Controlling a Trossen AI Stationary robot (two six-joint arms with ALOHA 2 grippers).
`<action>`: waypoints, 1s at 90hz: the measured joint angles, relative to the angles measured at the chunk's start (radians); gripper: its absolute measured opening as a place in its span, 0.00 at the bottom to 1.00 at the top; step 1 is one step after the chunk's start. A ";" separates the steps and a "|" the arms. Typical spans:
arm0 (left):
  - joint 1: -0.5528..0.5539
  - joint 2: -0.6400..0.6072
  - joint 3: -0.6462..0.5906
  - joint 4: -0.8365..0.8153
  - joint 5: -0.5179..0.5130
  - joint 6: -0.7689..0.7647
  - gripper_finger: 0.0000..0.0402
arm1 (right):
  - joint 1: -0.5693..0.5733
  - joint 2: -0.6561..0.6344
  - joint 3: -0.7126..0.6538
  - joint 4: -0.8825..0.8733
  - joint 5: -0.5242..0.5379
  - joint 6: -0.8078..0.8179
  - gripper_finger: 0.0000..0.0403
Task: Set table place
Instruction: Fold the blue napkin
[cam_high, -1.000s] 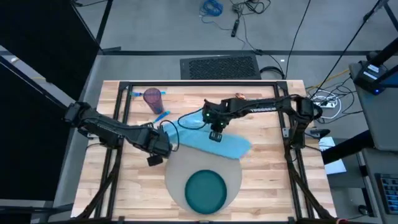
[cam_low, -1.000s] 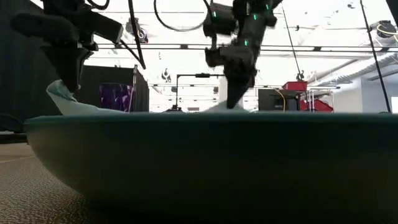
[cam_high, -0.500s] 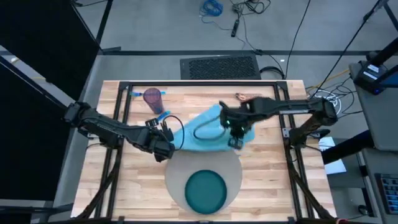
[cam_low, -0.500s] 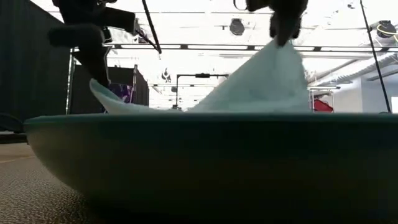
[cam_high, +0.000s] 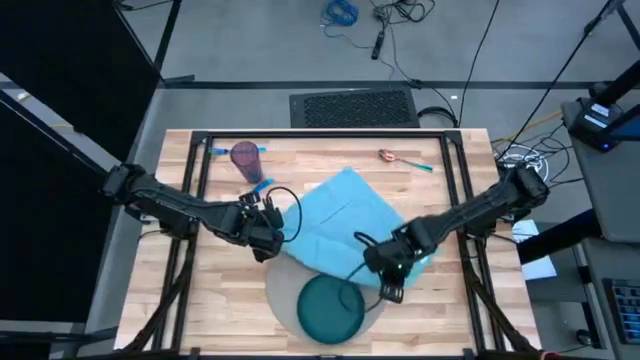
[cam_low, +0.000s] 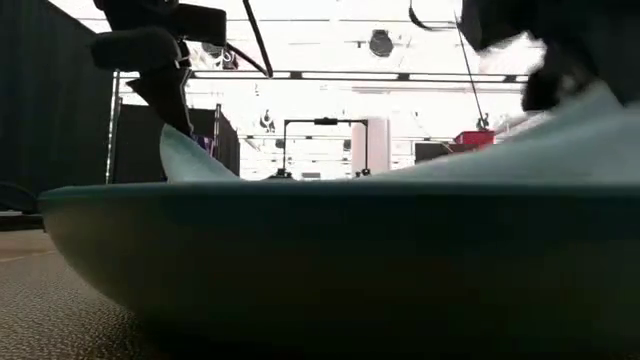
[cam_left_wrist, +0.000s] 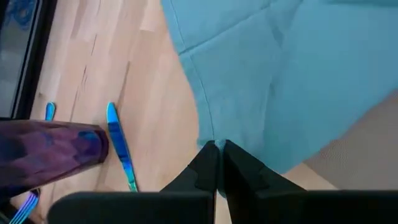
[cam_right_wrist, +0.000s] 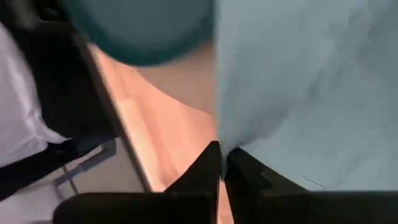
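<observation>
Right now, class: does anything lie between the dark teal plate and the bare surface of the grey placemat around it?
Yes. The light blue napkin, pinched by the left gripper and the right gripper, is spread over the far part of the placemat and reaches the plate. The near part looks uncovered.

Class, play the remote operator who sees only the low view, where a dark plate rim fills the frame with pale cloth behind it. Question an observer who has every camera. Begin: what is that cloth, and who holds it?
Observer: It is a light blue napkin, spread out; the left gripper is shut on one edge.
Operator: And the right arm?
Observer: The right gripper is shut on another edge, beside the teal plate.
Operator: What lies under the plate?
Observer: A round grey placemat; the napkin overlaps its far side.
Operator: Anything else on the table?
Observer: A purple cup stands at the far left.
</observation>
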 joint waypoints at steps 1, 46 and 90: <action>0.000 0.000 0.000 0.000 0.000 0.000 0.00 | 0.002 0.000 -0.008 0.005 0.000 0.006 0.04; 0.035 0.000 0.000 0.008 0.001 0.048 0.00 | -0.063 0.000 -0.072 0.181 0.102 0.067 0.55; 0.080 0.000 0.000 0.012 0.003 0.123 0.00 | -0.239 0.000 -0.175 0.338 -0.024 -0.079 0.55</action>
